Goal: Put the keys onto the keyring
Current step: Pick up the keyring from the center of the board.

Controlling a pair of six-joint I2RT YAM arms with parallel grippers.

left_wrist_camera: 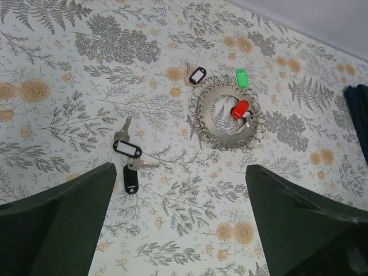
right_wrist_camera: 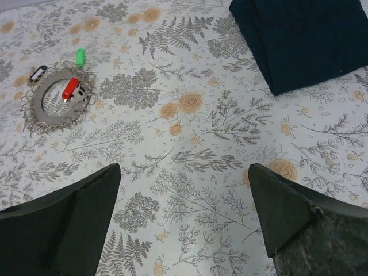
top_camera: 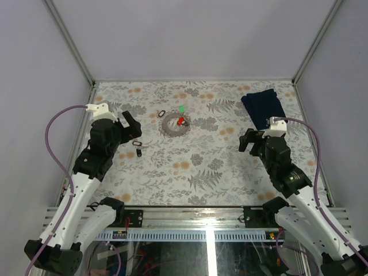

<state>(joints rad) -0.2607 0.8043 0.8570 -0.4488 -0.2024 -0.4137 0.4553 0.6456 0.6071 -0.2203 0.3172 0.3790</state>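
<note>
Evidently we are only starting: right gripper [right_wrist_camera: 184, 230] and left gripper [left_wrist_camera: 181, 230] gaping empty, keys [left_wrist_camera: 129, 158] just ahead of its fingers [left_wrist_camera: 57, 224] awaiting a pinch, keyring [left_wrist_camera: 227, 141] beyond.

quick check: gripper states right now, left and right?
Left gripper: open, holding nothing.
Right gripper: open, holding nothing.
</note>
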